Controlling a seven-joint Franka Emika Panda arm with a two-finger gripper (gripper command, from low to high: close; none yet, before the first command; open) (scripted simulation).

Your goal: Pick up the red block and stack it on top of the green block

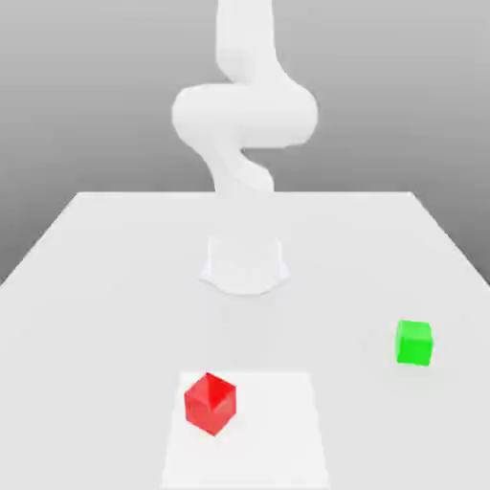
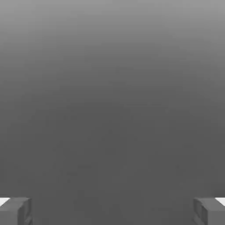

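item: red block (image 1: 211, 403), small matte cube. sits near the table's (image 1: 115, 287) front edge, a little toward the exterior view's left of the middle, on a paler square patch of the surface. it is turned so one vertical edge faces the camera. nothing touches it.

item: green block (image 1: 414, 343), same size, matte. stands close to the table's edge on the exterior view's right, somewhat farther from the front edge than the red one. the two are well apart, bare surface between them.

item: arm (image 1: 244, 115), white, rising from its base (image 1: 245, 266) mid-table and folded high above it.

item: gripper (image 2: 112, 211). in the hand view the two grey fingertips (image 2: 15, 211) sit at opposite sides, spread wide, with nothing between them: released, holding nothing.

key relation: the red block lies forward of the base, toward the front edge and slightly to the exterior view's left; judged from this, the hand must travel out and down, and likely rotate so the fingers meet flat faces, not corners.

progress: pick not yet begun.
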